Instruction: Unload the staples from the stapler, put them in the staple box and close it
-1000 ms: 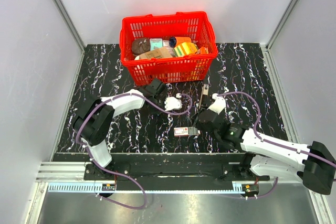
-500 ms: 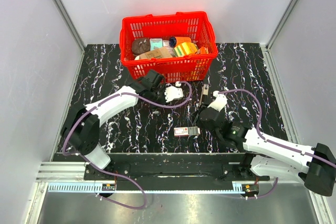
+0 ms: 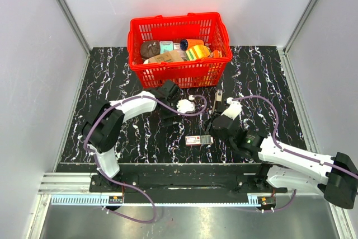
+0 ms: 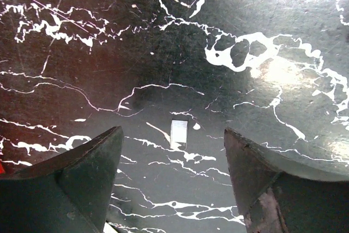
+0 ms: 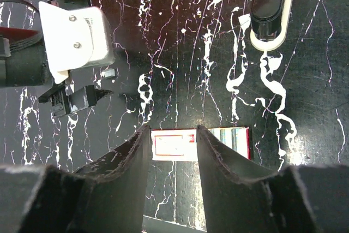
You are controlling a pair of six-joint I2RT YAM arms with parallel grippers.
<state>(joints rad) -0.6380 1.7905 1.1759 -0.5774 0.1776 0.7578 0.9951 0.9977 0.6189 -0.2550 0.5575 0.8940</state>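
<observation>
The stapler (image 3: 218, 102) (image 5: 270, 9) lies slim and pale with a dark top on the black marble table, just in front of the basket. No gripper touches it. My left gripper (image 3: 168, 118) (image 4: 173, 132) hangs open to the stapler's left, low over the table. A short silvery strip (image 4: 179, 133) (image 5: 108, 72) that looks like staples lies loose on the table under its jaws. My right gripper (image 3: 212, 129) (image 5: 172, 131) stands open and empty just near of the stapler, above a small red-and-white box (image 3: 198, 140) (image 5: 199, 143).
A red basket (image 3: 178, 74) full of packaged goods stands behind the stapler at the back middle. The left arm's white wrist camera (image 5: 76, 36) and its purple cable (image 3: 196, 113) hang between the two grippers. Grey walls enclose the table.
My left gripper has gone from shut to open, and its arm swung toward the basket and back. The right arm has barely moved.
</observation>
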